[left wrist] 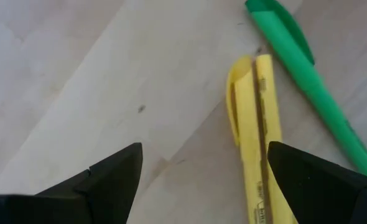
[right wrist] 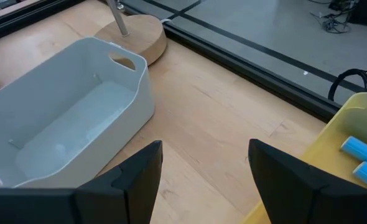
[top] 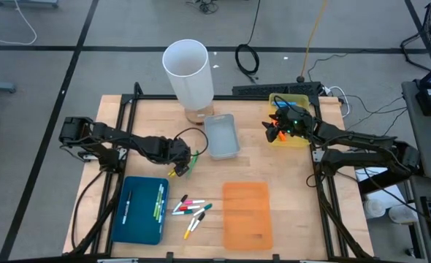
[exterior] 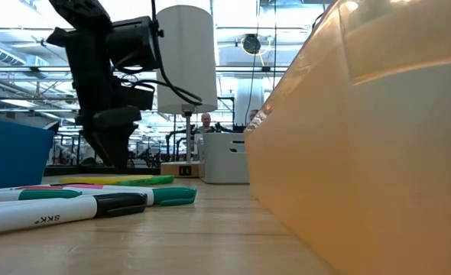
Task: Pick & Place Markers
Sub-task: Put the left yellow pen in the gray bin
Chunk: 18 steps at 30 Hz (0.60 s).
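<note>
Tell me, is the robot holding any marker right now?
No. The left gripper is open above the yellow marker; the right gripper is open and empty.

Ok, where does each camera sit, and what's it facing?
High: overhead, straight down on table, both arms.
Low: tabletop height, looking past markers and orange tray; left arm descends.
Left wrist: behind open left pincer, over yellow marker and green marker.
Right wrist: behind open right pincer, facing white bin.
Shared: white bin in high and right wrist.
</note>
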Each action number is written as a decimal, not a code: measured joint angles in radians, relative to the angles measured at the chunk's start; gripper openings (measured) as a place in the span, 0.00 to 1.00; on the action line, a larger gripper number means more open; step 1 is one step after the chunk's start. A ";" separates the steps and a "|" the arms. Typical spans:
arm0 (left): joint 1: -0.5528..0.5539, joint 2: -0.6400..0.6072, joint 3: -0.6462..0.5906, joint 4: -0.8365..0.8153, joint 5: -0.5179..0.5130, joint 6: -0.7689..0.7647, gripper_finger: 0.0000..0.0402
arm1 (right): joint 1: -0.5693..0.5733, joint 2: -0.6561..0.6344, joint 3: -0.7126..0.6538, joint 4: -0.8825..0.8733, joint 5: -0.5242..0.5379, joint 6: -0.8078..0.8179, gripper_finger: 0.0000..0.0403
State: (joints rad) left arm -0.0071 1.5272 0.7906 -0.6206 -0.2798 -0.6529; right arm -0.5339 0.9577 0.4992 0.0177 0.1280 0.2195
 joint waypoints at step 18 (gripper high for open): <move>0.002 0.061 0.003 0.001 0.046 -0.012 0.87 | 0.000 0.000 0.000 0.000 -0.001 0.000 0.56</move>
State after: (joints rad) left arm -0.0050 1.5883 0.7936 -0.6198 -0.2342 -0.6650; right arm -0.5339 0.9577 0.4992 0.0175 0.1268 0.2195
